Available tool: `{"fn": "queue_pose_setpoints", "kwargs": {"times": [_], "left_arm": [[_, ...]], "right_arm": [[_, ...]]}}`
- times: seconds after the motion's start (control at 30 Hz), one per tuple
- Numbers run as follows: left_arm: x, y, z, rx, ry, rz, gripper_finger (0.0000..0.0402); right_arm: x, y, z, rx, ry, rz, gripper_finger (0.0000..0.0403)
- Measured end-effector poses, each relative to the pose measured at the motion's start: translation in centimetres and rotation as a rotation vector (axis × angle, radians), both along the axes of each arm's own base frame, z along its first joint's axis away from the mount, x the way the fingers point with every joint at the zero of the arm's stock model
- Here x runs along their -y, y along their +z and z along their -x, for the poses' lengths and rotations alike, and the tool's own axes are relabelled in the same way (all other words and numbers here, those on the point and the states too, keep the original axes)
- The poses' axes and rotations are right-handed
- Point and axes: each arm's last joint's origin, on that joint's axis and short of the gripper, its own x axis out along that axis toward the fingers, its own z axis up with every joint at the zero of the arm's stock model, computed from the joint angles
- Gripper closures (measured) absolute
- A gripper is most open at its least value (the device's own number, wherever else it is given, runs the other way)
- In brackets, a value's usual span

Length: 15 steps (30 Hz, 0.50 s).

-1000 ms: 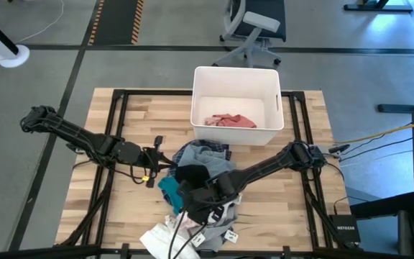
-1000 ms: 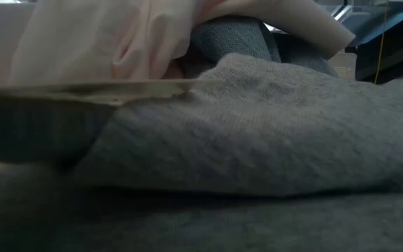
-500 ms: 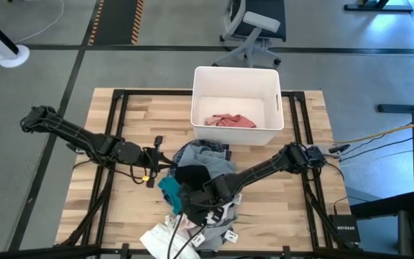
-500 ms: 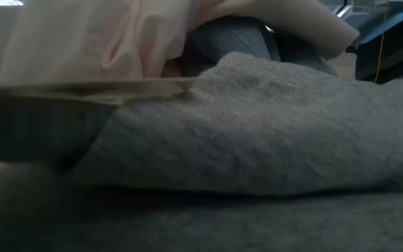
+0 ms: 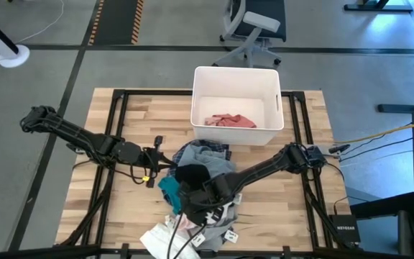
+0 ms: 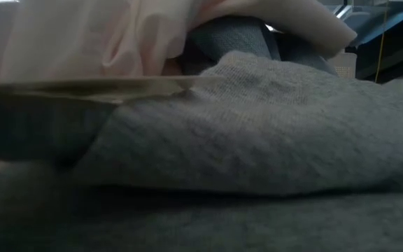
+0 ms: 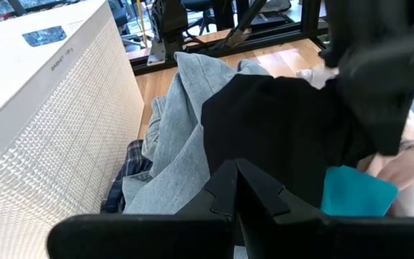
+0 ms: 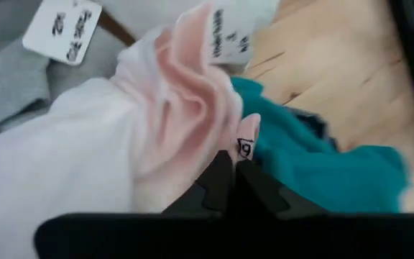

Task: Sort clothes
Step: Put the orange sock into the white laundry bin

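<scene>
- The light wooden slatted table (image 5: 131,119) lies bare along its left edge and in its far left corner; a gripper could pass there freely.
- The white rectangular plastic bin (image 5: 236,136) blocks the middle of the far edge; its ribbed wall (image 7: 42,144) stands just beside the heap.
- The heap of soft fabric clothes (image 5: 196,188) fills the table's middle down to the near edge, with black (image 7: 279,137), light blue-grey (image 7: 182,144), teal (image 8: 315,162) and pink (image 8: 185,115) pieces piled up.
- The dark left arm (image 5: 85,140) crosses the left half; the dark right arm (image 5: 272,164) crosses the right half diagonally into the heap.
- Bare wood shows at the near right corner, below the right arm.
- Grey knit fabric (image 6: 257,140) crowds the near edge.
</scene>
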Motion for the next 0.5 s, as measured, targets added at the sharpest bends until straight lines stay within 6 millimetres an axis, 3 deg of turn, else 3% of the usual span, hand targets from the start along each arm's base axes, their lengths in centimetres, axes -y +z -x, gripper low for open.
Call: {"fn": "queue_pose_setpoints", "kwargs": {"times": [0.13,0.27,0.5], "left_arm": [[0.0,0.0,0.0,-0.001,0.0,0.0,0.0402],[0.0,0.0,0.0,-0.003,0.0,-0.001,0.0402],[0.0,-0.1,0.0,-0.007,0.0,-0.002,0.0402]], "right_arm": [[0.2,2.4,0.2,0.039,-0.021,0.028,0.0395],[0.5,4.5,0.5,0.071,-0.049,0.066,0.0385],[1.2,6.5,1.5,0.109,-0.074,0.091,0.0373]]}}
